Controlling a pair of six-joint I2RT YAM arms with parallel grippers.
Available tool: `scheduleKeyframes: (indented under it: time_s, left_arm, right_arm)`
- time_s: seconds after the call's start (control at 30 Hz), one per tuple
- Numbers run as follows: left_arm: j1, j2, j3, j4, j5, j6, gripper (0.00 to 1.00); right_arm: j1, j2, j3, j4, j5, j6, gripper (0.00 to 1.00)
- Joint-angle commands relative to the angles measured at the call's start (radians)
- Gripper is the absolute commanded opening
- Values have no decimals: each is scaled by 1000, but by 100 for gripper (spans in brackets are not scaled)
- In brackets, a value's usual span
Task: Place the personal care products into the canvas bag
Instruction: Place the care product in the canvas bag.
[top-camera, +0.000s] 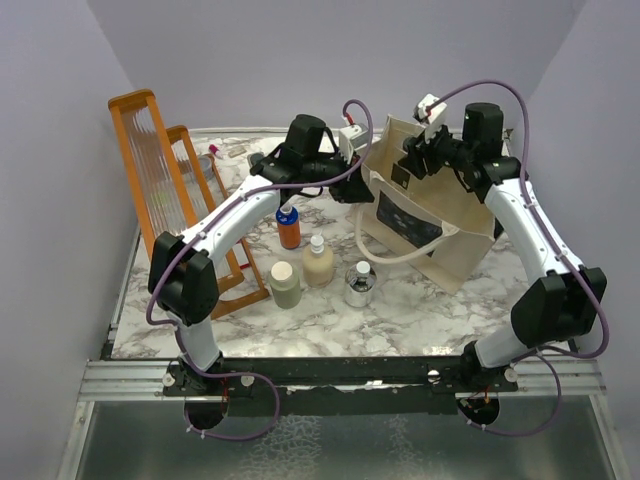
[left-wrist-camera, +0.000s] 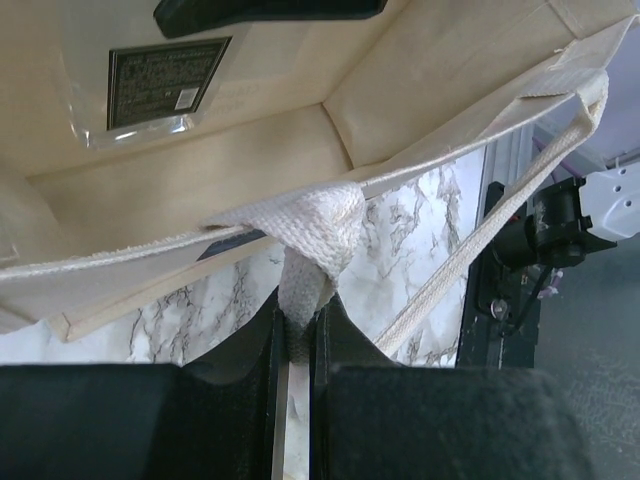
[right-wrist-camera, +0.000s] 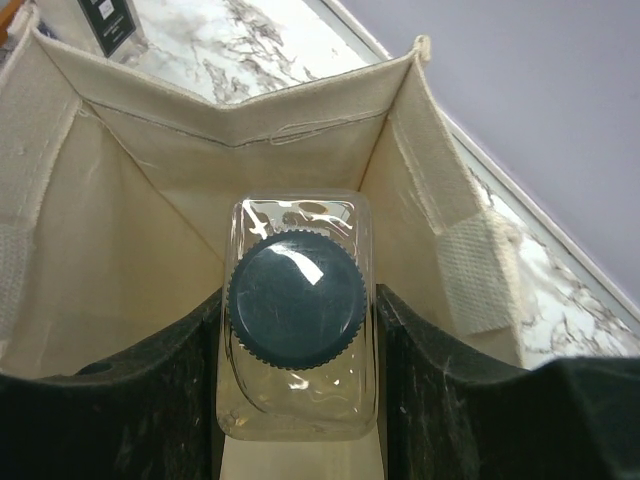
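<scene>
The canvas bag (top-camera: 450, 235) stands open at the right middle of the table. My left gripper (top-camera: 352, 188) is shut on the bag's woven handle (left-wrist-camera: 320, 225) at the near rim; in the left wrist view (left-wrist-camera: 298, 305) the webbing is pinched between the jaws. My right gripper (top-camera: 415, 160) is over the bag's mouth, shut on a clear bottle with a dark blue cap (right-wrist-camera: 297, 300), held inside the bag (right-wrist-camera: 150, 200). A clear bottle with a dark label (left-wrist-camera: 150, 85) shows inside the bag; it is the held one. Left of the bag stand the orange bottle (top-camera: 288, 228), beige pump bottle (top-camera: 318, 262), olive-grey bottle (top-camera: 285, 285) and silvery bottle (top-camera: 360, 285).
An orange wooden rack (top-camera: 160, 180) stands along the table's left side, close behind my left arm. Small items (top-camera: 232, 150) lie at the back left of the marble table (top-camera: 400, 315). The bag's loose handle loop (top-camera: 385, 255) hangs in the air in front of it.
</scene>
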Motion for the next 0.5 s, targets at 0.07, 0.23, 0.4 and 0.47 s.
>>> scheduleKeyframes:
  time_s: [0.07,0.23,0.4,0.47]
  left_arm:
    - [19,24,41,11,49,-32,0]
    - [21,32,41,6,55,-29,0]
    - [23,21,33,0,65,-19,0]
    - [23,15,27,1,78,-6,0]
  right_arm:
    - [-3,35,-8,241,-127,-27,1]
    - [-3,72,-22,312,-137,-33,1]
    - [-3,110,-33,353,-97,-83,1]
    - [-3,120,-40,364,-86,-100,1]
